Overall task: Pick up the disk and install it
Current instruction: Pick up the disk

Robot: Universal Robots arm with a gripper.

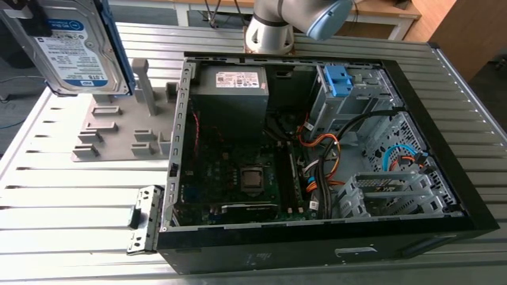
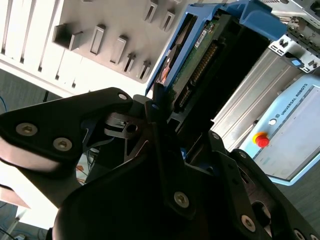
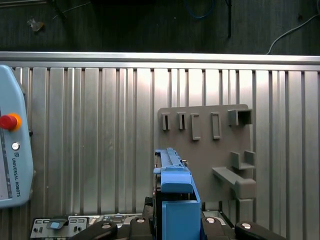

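The disk, a silver hard drive with a white-and-blue label in a blue bracket, hangs upright in the air at the exterior view's top left, above the grey holder plate. My gripper is shut on it, with black fingers on both flat sides. The second wrist view shows the disk's green circuit-board side and connector edge. In the first wrist view the blue bracket of the disk rises between my gripper, with the holder plate below.
An open black computer case lies on the slatted metal table, to the exterior view's right of the holder plate. Inside are a grey power supply, a drive bay with a blue latch and cables. A teach pendant lies on the table.
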